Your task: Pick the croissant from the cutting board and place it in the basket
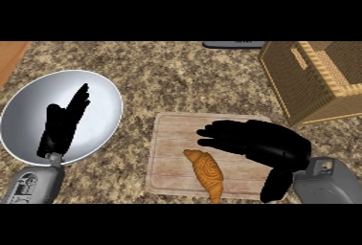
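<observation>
A golden-brown croissant (206, 174) lies lengthwise on the pale wooden cutting board (171, 143), near its front edge. My right hand (265, 143) hovers over the board's right half, just right of the croissant and apart from it, fingers stretched to the left and thumb hanging down at the front. It holds nothing. The woven basket (304, 81) stands at the back right, tilted in view, its opening facing up. My left hand (63, 124) rests open at the left, fingers up, in front of a plate.
A round grey plate (99, 95) with a white rim lies left of the board on the speckled stone counter. A dark flat object (233, 44) shows at the back edge. A strip of wood (10, 55) borders the far left corner.
</observation>
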Motion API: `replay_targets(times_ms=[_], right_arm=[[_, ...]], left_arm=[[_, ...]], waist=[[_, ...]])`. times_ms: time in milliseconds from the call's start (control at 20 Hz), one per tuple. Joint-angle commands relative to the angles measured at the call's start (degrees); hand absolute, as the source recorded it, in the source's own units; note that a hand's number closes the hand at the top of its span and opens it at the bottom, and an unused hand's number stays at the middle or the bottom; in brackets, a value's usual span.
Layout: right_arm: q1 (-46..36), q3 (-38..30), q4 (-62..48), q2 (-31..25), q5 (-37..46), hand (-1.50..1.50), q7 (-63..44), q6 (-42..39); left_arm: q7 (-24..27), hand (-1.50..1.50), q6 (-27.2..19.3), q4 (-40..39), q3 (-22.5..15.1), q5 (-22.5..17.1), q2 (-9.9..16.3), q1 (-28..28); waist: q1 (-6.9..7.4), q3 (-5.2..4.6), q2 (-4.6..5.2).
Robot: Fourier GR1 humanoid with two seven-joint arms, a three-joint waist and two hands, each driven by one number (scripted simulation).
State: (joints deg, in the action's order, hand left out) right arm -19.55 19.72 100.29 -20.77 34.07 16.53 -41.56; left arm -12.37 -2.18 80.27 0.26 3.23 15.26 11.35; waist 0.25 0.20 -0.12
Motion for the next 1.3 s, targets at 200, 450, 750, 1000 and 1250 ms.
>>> replay_targets(times_ms=[200,450,750,1000,1250], right_arm=[[1.12,2.1,-2.03,6.14,6.42,-1.5,0.99,2.65],[2.38,4.09,-6.57,6.96,10.55,-1.5,4.92,4.92],[5.53,5.14,-7.64,7.09,14.44,-1.5,8.03,7.47],[3.01,4.8,-12.04,10.37,17.02,-1.5,6.71,7.49],[6.07,5.1,-7.39,11.08,17.25,-1.5,5.43,4.15]], left_arm=[[3.08,0.0,0.25,-5.88,2.09,1.9,-1.68,2.37],[-0.15,0.0,0.22,-2.54,1.65,2.73,-2.66,1.79],[0.62,0.0,0.98,-3.78,2.16,3.65,-3.35,2.89],[1.32,0.0,1.33,-5.69,3.64,3.43,-3.78,3.65],[-0.41,0.0,3.56,-4.5,4.51,2.78,-3.03,3.85]], waist=[[-0.28,-0.21,0.14],[-0.17,-0.19,0.13],[-0.33,-0.2,0.12],[-0.29,-0.2,0.16],[-0.42,-0.2,0.1]])
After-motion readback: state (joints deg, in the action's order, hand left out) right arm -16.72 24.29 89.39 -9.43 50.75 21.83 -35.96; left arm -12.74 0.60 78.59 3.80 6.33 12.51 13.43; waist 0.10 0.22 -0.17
